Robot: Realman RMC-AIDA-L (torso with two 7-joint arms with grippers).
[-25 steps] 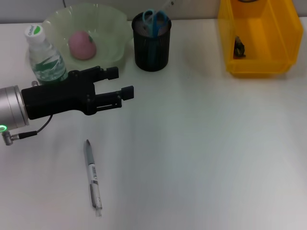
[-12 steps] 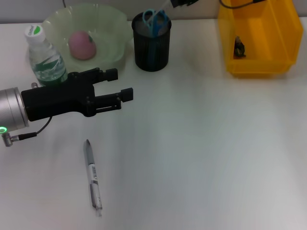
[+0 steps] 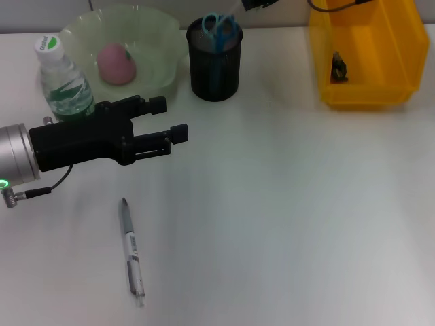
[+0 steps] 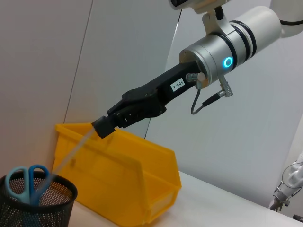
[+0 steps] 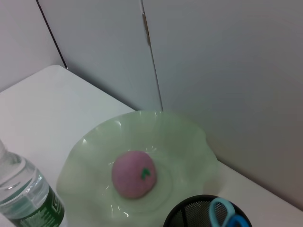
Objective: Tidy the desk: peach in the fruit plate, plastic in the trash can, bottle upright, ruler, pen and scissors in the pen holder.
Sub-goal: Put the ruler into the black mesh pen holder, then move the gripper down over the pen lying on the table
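Observation:
My right gripper [image 4: 101, 128] hangs above the black mesh pen holder [image 3: 215, 64], shut on a clear ruler [image 4: 71, 151] whose lower end slants into the holder [image 4: 40, 205]. In the head view only that gripper's tip [image 3: 257, 4] shows at the top edge. Blue scissors [image 3: 221, 28] stand in the holder. A pink peach [image 3: 117, 64] lies in the green fruit plate [image 3: 163, 41]. The bottle [image 3: 64, 83] stands upright beside the plate. A grey pen [image 3: 132, 255] lies on the table, below my open left gripper [image 3: 170, 117]. A dark scrap [image 3: 338, 66] lies in the yellow bin [image 3: 370, 92].
The yellow bin sits at the back right, close to the pen holder. The plate, bottle and holder crowd the back left. White tabletop stretches across the middle and right.
My right gripper's tip has come into the head view at the top edge, above the pen holder. The left arm and the pen have not moved.

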